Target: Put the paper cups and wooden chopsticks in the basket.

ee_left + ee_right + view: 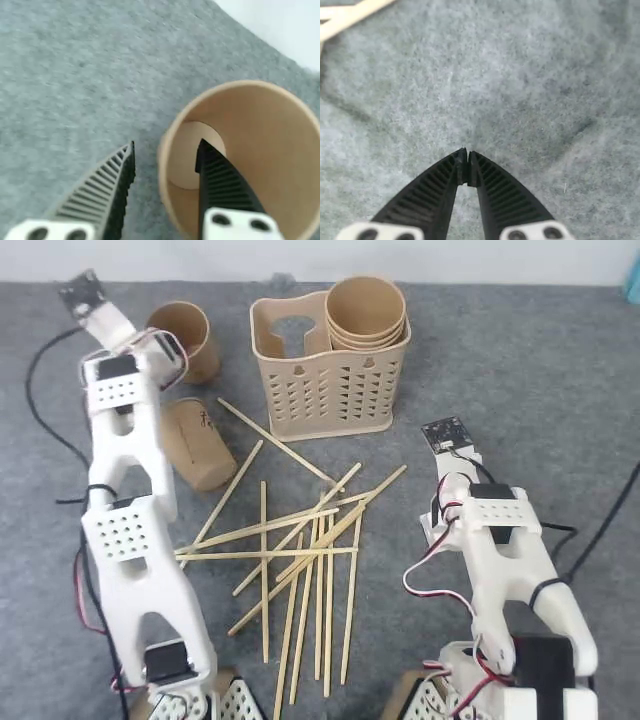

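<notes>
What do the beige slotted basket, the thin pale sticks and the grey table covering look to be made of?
Beige slotted basket: likely moulded plastic, matte, given the uniform slots and smooth rim.
Thin pale sticks: apparently bare wood, with a light unfinished tone.
Grey table covering: seemingly felt or low-pile carpet, with fuzzy mottled fibres.

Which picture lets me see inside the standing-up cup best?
The left wrist view: it looks straight into the cup, with the left gripper open across its rim. The high view shows it farther off, upright, partly behind that arm.
</notes>
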Tool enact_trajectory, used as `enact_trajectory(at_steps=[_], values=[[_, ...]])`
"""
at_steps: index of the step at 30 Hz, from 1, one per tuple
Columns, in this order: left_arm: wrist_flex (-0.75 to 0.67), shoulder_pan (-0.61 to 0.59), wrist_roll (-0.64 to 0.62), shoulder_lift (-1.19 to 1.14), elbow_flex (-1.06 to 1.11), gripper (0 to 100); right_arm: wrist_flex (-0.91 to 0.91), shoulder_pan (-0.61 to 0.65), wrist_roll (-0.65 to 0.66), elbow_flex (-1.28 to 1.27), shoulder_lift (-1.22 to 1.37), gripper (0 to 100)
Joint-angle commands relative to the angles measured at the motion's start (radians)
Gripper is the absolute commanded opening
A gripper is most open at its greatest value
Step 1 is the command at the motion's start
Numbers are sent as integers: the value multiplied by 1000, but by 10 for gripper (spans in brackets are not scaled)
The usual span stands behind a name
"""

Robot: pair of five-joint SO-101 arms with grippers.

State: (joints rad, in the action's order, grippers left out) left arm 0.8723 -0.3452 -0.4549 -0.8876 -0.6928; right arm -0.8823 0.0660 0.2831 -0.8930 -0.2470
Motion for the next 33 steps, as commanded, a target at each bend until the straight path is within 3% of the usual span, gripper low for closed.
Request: enact_trajectory(at_steps=[1,6,14,19,26,30,33], values=[[-35,35,-5,25,2,184,13,5,14,6,-5,8],[-26,21,-5,32,-36,2,15,5,14,6,-5,8],[189,-32,-35,37,-223,12,15,5,14,6,-5,8],[509,-23,-140,37,-470,12,15,5,14,6,-5,8],[888,31,-157,26,-891,12,13,5,14,6,-5,8],[888,14,-157,52,-944,12,12,5,14,6,-5,8],[893,-5,-155,98,-869,12,12,5,14,6,-5,8]])
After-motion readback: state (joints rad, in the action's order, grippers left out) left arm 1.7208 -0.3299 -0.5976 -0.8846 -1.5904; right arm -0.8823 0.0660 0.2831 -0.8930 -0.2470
